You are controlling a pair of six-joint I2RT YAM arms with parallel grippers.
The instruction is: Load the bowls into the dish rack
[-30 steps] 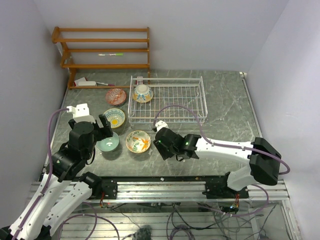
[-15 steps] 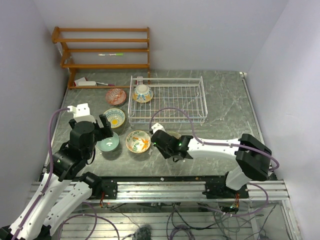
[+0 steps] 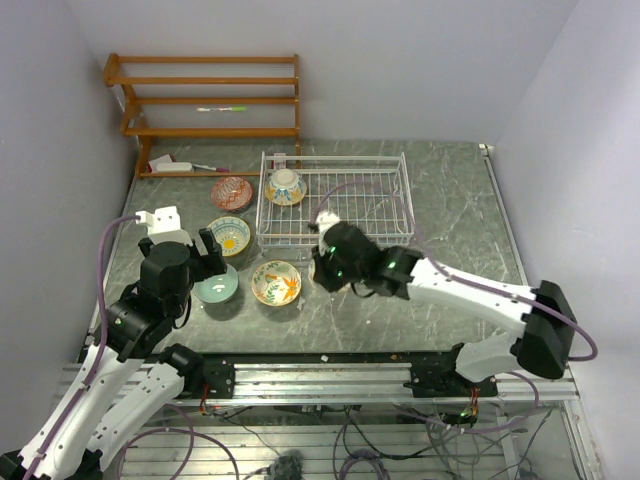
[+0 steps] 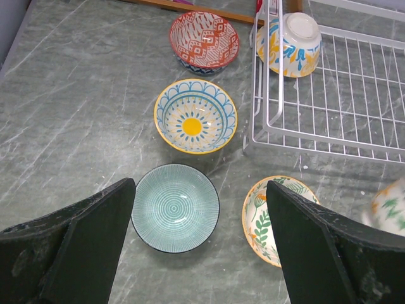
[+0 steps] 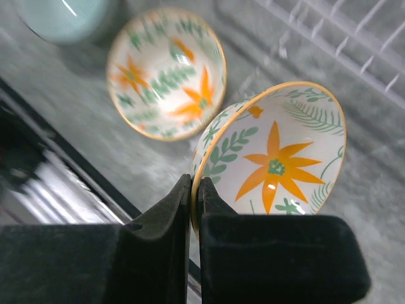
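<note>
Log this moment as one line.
right tool: shut on floral bowl rim | left tool: open, empty | dish rack: one bowl inside

The surface (image 4: 76, 95) looks like grey-green veined stone with a smooth, low sheen, and the dish rack (image 4: 278, 82) is thin wire under a smooth white coating. The bowls (image 4: 195, 117) are glazed ceramic, glossy enough to catch highlights: the teal bowl (image 4: 175, 208) shows fine concentric lines under its glaze, and the orange-flower bowl (image 5: 278, 164) has a smooth painted inside, pinched by the matt black, faintly grainy jaws of the right gripper (image 5: 193, 190). The shelf (image 3: 200, 80) is warm brown wood with a light satin finish.
</note>
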